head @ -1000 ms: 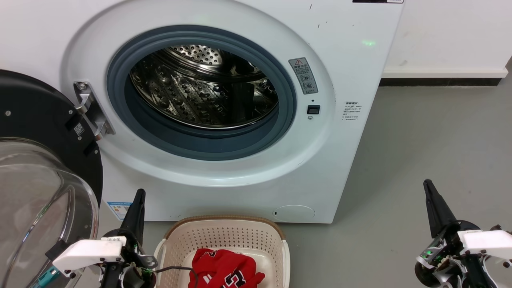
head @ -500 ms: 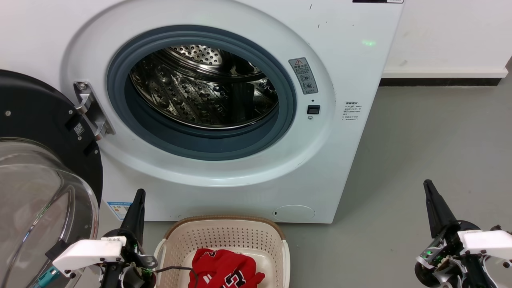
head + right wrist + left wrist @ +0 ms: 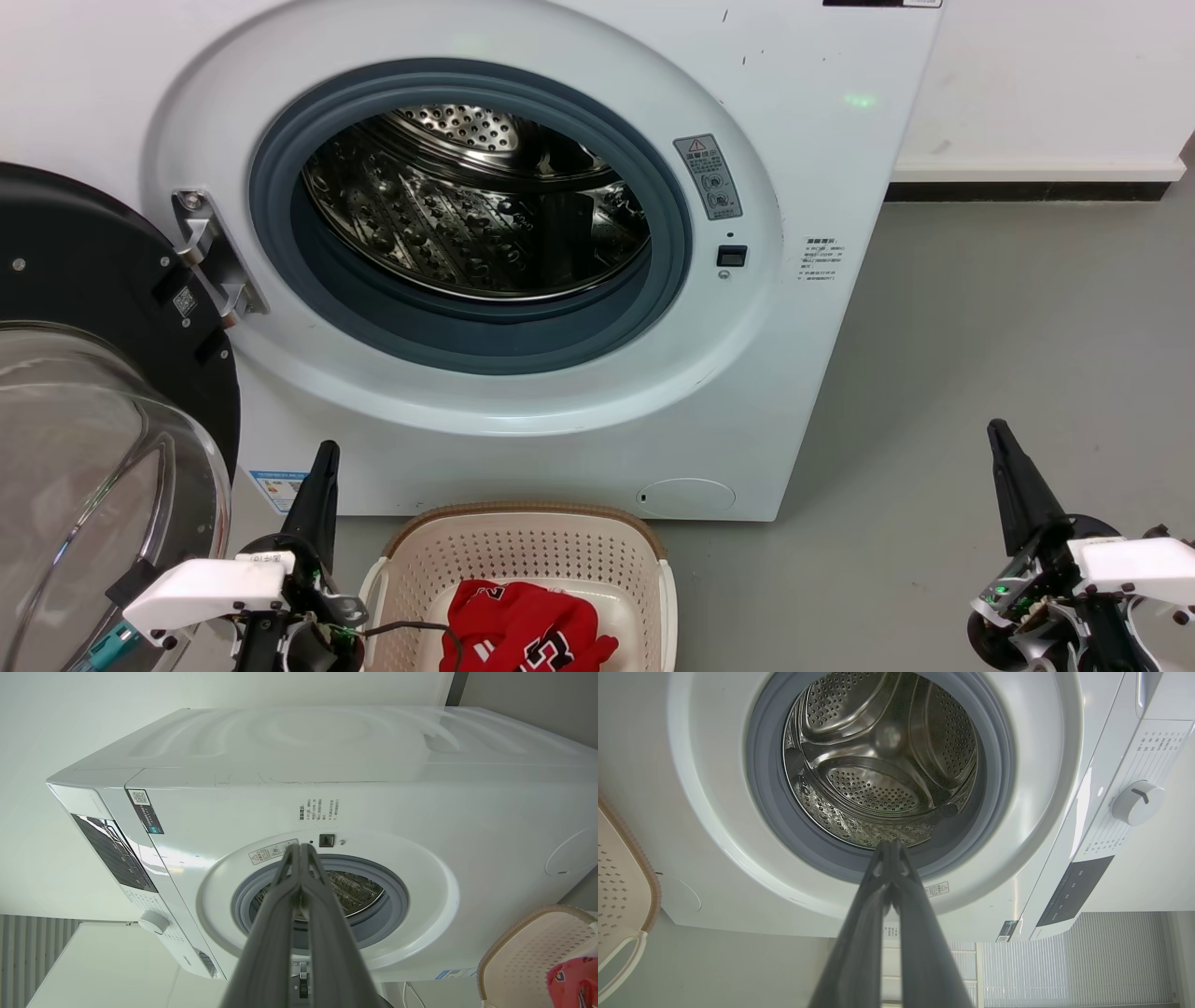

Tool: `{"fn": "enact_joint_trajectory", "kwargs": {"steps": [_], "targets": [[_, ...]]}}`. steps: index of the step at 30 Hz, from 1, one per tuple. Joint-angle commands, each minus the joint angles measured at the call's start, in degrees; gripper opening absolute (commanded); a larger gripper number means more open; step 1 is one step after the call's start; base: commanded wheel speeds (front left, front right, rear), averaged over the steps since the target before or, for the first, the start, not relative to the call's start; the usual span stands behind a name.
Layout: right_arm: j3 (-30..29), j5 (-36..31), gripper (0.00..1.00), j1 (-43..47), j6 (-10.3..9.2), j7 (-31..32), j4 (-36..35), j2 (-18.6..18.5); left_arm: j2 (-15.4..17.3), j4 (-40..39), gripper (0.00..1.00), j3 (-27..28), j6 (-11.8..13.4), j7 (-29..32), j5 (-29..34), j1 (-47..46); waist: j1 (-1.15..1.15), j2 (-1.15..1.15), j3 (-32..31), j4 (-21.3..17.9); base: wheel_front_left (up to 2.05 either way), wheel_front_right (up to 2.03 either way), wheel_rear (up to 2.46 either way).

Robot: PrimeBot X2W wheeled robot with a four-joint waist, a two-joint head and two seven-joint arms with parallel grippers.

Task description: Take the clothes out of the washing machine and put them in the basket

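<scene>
The white washing machine (image 3: 822, 177) stands with its porthole open; its steel drum (image 3: 467, 201) shows bare perforated metal in the head view and in the left wrist view (image 3: 882, 765). Red clothes (image 3: 523, 630) with white-black lettering lie in the cream basket (image 3: 523, 546) on the floor in front of the machine; a red edge (image 3: 572, 980) also shows in the right wrist view. My left gripper (image 3: 325, 455) is shut and empty, left of the basket. My right gripper (image 3: 999, 434) is shut and empty, over the floor to the right.
The black-rimmed glass door (image 3: 84, 439) hangs open at the left, close behind my left arm. Grey floor (image 3: 1008, 327) stretches to the right of the machine up to a white wall with a dark skirting (image 3: 1027, 191).
My right gripper has not moved. Everything else holds still.
</scene>
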Motion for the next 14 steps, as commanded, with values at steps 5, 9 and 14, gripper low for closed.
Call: {"fn": "enact_joint_trajectory", "kwargs": {"steps": [5, 9, 14], "targets": [[-0.19, -0.33, 0.0, -0.79, -0.02, 0.09, 0.1, 0.16, -0.08, 0.0, 0.0, 0.16, -0.23, 0.14, -0.13, -0.39, 0.0, 0.0, 0.0, 0.0, 0.0, 0.0, 0.0], [-0.24, -0.31, 0.0, -0.79, -0.02, 0.17, 0.11, 0.19, -0.08, 0.0, 0.0, 0.16, -0.23, 0.14, -0.13, -0.39, 0.0, 0.0, 0.0, 0.0, 0.0, 0.0, 0.0], [-0.31, -0.36, 0.0, -0.8, -0.02, 0.23, 0.11, 0.25, -0.08, 0.0, 0.0, 0.16, -0.23, 0.14, -0.13, -0.39, 0.0, 0.0, 0.0, 0.0, 0.0, 0.0, 0.0]]}}
